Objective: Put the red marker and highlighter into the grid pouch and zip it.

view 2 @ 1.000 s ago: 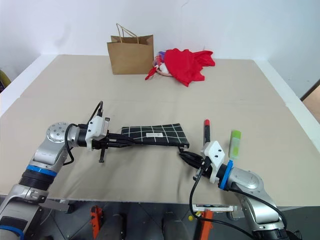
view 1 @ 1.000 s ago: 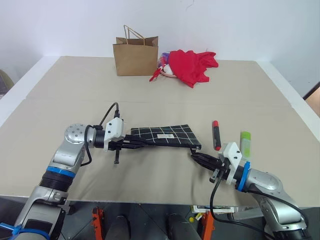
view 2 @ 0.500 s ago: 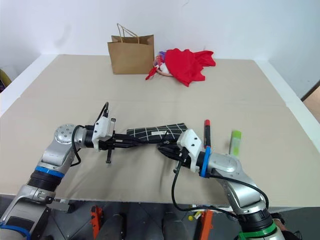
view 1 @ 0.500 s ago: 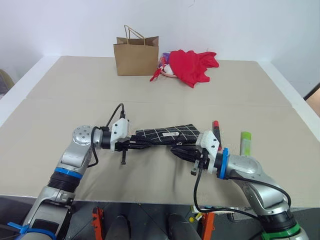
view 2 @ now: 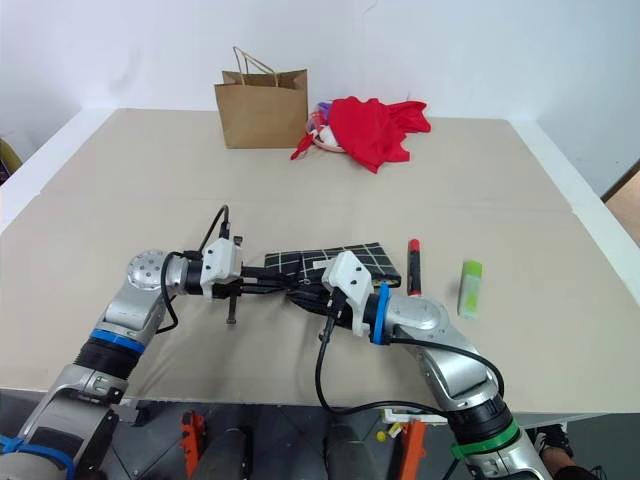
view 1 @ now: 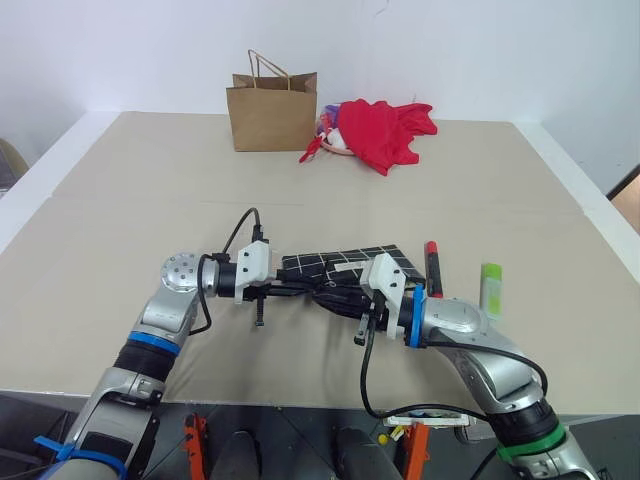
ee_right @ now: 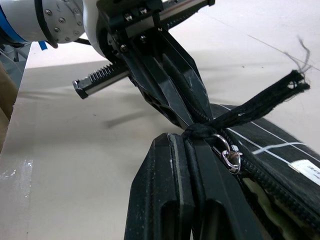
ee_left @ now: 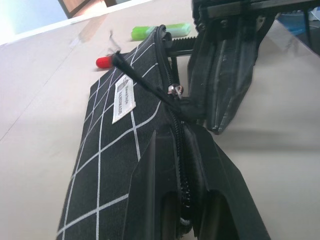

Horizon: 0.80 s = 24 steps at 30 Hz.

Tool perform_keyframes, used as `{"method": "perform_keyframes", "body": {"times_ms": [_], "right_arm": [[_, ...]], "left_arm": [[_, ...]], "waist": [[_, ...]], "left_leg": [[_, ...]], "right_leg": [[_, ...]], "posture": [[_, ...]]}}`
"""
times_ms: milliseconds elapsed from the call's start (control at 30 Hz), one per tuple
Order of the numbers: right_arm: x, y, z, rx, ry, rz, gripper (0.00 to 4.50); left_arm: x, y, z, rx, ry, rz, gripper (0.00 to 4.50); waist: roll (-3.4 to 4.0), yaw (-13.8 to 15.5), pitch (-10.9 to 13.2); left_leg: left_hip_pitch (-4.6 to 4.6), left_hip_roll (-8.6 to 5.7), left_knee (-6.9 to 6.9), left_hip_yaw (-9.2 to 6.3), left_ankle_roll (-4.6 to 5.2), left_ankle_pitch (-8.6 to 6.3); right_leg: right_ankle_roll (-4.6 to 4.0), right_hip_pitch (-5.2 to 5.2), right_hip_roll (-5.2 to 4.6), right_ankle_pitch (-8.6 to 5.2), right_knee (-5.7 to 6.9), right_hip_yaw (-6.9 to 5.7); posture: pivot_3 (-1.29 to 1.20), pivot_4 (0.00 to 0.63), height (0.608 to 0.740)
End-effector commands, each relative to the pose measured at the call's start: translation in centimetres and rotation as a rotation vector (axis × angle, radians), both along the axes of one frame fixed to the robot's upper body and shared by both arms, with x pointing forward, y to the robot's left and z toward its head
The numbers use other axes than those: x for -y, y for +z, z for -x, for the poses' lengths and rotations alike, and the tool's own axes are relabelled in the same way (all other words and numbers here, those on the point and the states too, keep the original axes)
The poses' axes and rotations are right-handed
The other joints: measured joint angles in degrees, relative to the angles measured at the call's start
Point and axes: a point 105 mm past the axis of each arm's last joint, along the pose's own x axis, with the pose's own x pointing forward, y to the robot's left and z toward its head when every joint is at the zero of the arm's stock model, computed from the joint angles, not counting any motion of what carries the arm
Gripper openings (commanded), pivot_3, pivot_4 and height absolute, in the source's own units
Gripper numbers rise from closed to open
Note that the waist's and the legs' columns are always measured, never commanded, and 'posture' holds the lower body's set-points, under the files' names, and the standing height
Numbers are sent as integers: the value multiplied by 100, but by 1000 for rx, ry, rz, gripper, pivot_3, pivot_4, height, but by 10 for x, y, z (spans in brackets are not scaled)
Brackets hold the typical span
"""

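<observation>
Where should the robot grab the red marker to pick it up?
Probably around the middle of the black barrel. The red marker lies flat on the table, pointing away from the robot, apart from the grid pouch and the highlighter. Coming straight down from above, fingers either side of the slim barrel, looks easiest, since both its long sides are free.

head stereo looks down over table (view 1: 120, 200); wrist cameras close on grid pouch (ee_left: 115, 150).

The pouch (view 1: 345, 264) is black with thin white grid lines and a white label, the marker (view 1: 433, 268) black with a red cap, the highlighter (view 1: 490, 286) light green, the surface (view 1: 150, 190) beige, the bag (view 1: 272, 115) brown, the cloth (view 1: 383, 130) red.
</observation>
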Motion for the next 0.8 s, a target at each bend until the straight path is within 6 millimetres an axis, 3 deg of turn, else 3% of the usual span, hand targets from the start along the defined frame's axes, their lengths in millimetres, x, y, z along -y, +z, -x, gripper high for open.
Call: {"method": "perform_keyframes", "body": {"times_ms": [33,67,233,267,333,367,400,467,667,800], "right_arm": [[-4,14,5,23,32,-50,29],[-2,15,5,25,19,-56,599],[22,25,30,21,21,-84,2002],[26,27,34,9,15,-97,2455],[35,28,42,-26,2,-114,2873],[42,29,47,-63,-10,-133,3564],[50,31,53,-98,-24,-159,3751],[68,38,58,-139,-94,-219,3751],[161,35,2,-20,-678,-174,3751],[182,26,-22,-15,-850,-159,3751]], "left_arm": [[9,11,0,57,-34,15,0],[8,11,1,57,-34,15,0],[0,8,0,44,-15,2,0],[-2,7,0,43,-11,0,0],[-5,7,-1,39,-2,-4,0],[-7,7,-2,39,6,-6,0],[-8,8,-3,38,13,-6,0],[-10,10,-6,41,24,-5,0],[-14,16,-8,55,30,-5,0],[-19,19,-4,53,35,1,0]], "waist": [[0,-1,0],[0,-2,0],[-1,31,1],[-1,28,1],[-2,19,1],[-2,18,1],[-2,17,1],[-2,12,1],[-3,5,2],[-2,-19,3]], "left_leg": [[0,0,0,0,0,0],[0,0,-1,0,0,0],[-4,-1,-1,-3,0,0],[-8,-5,-1,-4,-1,-1],[-7,-5,0,-4,-1,-1],[-2,-5,0,-5,-1,-1],[1,-5,0,-6,0,-1],[1,-6,1,-6,0,0],[4,-6,16,-4,1,0],[6,-5,15,-3,6,3]], "right_leg": [[1,0,0,-1,0,0],[1,0,0,-1,0,0],[5,1,-1,-5,1,-1],[8,1,-3,-7,0,0],[8,1,-4,-7,-1,0],[6,2,-2,-5,1,0],[4,4,-2,-6,4,-1],[3,4,-4,-5,6,0],[-17,9,-5,-6,4,0],[-22,4,-4,-3,6,1]], "posture": [[0,150,740],[0,150,740],[0,150,740],[0,150,740],[0,150,740],[0,150,740],[0,150,740],[0,150,740],[0,150,740],[0,150,740]]}}
